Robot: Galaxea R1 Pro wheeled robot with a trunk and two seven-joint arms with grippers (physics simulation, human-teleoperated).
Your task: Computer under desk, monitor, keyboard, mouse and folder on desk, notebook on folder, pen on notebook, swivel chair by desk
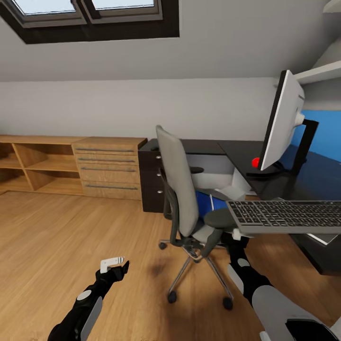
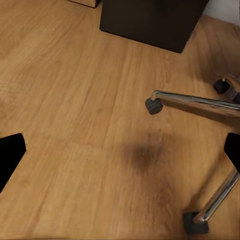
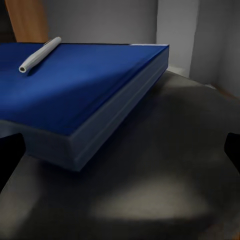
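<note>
1. One black L-shaped counter (image 1: 208, 148) with a blue back panel fills the right side of the head view, a black three-drawer unit at its left end, beside a light wooden drawer chest (image 1: 110, 166).
2. On the counter stands the large black flat monitor (image 1: 280, 124), seen nearly edge-on, on its thin stand with a red dot at its lower corner.
3. Just in front of the counter is the grey-upholstered swivel chair (image 1: 179, 185) with black armrests and a chrome wheeled base, resting on the wooden floor (image 1: 57, 237).
4. Overhanging the counter's near edge, lies the slim silver-framed keyboard (image 1: 286, 215) with black keys.
5. On the chair seat lies the flat bright blue folder (image 3: 85, 87), and the thin white pen (image 3: 40, 54) rests on top of it.
6. The left gripper (image 1: 115, 266) hangs low over the floor, jaws apart and holding nothing.
7. The right gripper (image 3: 120, 150) is beside the folder over the seat, jaws spread wide and empty.
</note>
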